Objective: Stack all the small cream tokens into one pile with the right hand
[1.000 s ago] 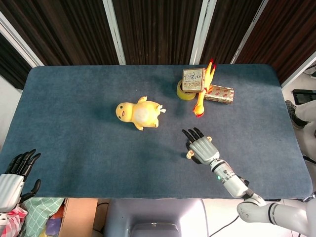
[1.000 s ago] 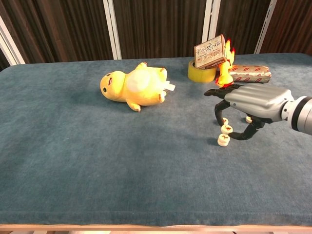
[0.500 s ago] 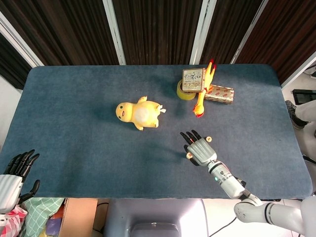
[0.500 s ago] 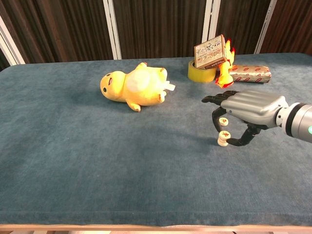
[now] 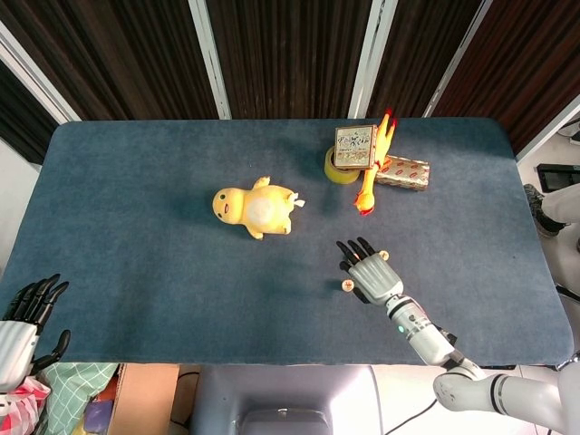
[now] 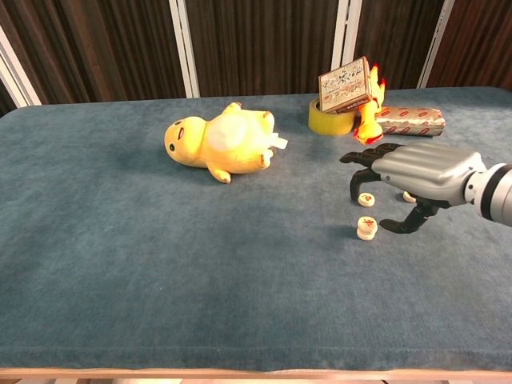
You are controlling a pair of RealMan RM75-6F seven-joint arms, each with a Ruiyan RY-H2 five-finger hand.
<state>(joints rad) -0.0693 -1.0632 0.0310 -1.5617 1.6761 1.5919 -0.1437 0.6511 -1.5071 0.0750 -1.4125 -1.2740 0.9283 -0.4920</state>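
A short pile of cream tokens (image 6: 366,230) stands on the blue table (image 6: 160,256), showing at the hand's left edge in the head view (image 5: 348,285). A single token (image 6: 367,199) lies flat just behind the pile, under my right hand's fingertips (image 6: 356,189). Another token (image 6: 409,197) peeks out beyond the palm (image 5: 383,255). My right hand (image 6: 420,170) (image 5: 370,272) hovers to the right of the pile, fingers arched down and apart, holding nothing. My left hand (image 5: 23,317) hangs off the table's near left corner, fingers spread and empty.
A yellow duck plush (image 6: 220,142) lies left of centre. At the back right are a yellow tape roll (image 6: 330,120) with a small box (image 6: 346,85) on it, a rubber chicken (image 6: 370,108) and a wrapped bar (image 6: 410,121).
A loose token that lay between the others now sits on the pile. My right hand came up beside the pile, then drew back to the right. The left hand stayed about where it was.
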